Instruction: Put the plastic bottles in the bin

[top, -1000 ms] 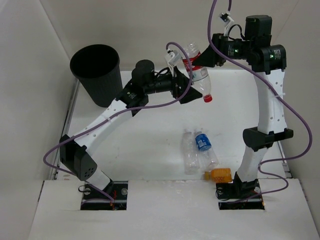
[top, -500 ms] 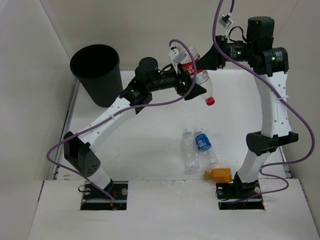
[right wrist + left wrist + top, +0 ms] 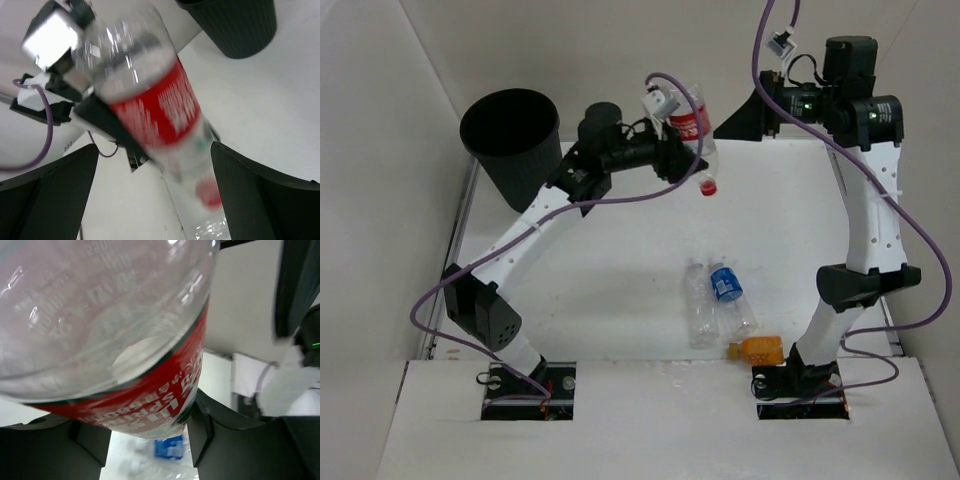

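- Up over the far side of the table [image 3: 620, 250], the left gripper [image 3: 682, 152] is clamped around the red-labelled bottle [image 3: 692, 125], just below the label.
- That bottle is clear of the table and tilted, with its red cap [image 3: 707, 187] at the low end and its base up top.
- Left wrist view is basically all bottle. The dark fingers [image 3: 207, 432] press in on either side just below the red label, so it's a proper grip.
- The right gripper [image 3: 725, 128] sits just to the right of the bottle, jaws spread wide with nothing in them, and it isn't touching the bottle.
- Right wrist view backs that up. Its two fingers [image 3: 45, 195] are way apart in the bottom corners, and the bottle is a blurry shape in the middle with a gap on both sides.
- The bin [image 3: 510, 140] stands upright in the far left corner, well to the left of the held bottle.
- Down near the right arm's base, the plain clear bottle [image 3: 698, 300] and the blue-labelled bottle [image 3: 725, 288] lie side by side on the table. They're close enough that I can't tell if they touch.
- The orange bottle [image 3: 758, 349] lies on its side just beside their near ends.
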